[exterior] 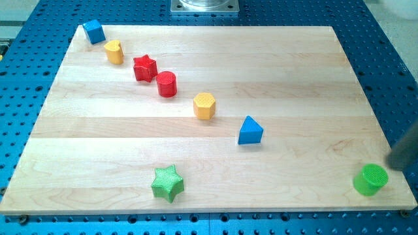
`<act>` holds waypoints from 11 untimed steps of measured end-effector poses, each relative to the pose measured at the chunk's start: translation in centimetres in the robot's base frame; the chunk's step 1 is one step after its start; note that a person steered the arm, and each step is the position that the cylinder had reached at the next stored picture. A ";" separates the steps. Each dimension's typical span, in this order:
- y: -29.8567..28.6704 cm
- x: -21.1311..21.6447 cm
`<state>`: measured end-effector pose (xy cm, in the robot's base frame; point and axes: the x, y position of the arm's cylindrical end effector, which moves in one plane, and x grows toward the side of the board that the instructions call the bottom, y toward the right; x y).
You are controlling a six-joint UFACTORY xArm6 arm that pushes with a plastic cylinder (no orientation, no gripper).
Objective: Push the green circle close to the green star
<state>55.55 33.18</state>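
The green circle (pixel 371 179) stands upright near the desk's (pixel 196 143) bottom right corner in the view, flat round face up; being round, it shows no long axis or heading. The green star (pixel 168 183) lies flat well apart from it, along the bottom edge left of centre, with 1 point aimed at the view's top.

The pincer (pixel 406 154) enters blurred and dark from the view's right edge, slanting down and to the left. My tip (pixel 390 166) sits just above and right of the green circle; whether it touches the block cannot be told. There is a pincer on this arm, only partly in view, and nothing is seen held.

The desk is pale wood with visible plank grain, lying on a blue perforated base (pixel 385 39). The blocks have ribbed surfaces. 6 others run in a diagonal line from the top left: a blue cube (pixel 94 31), a yellow rounded block (pixel 114 51), a red star (pixel 145 68), a red cylinder (pixel 166 84), a yellow hexagon (pixel 204 105) and a blue triangle (pixel 250 130).
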 end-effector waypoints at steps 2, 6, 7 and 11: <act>-4.4 6.1; -15.1 3.4; -20.5 3.4; -29.3 1.9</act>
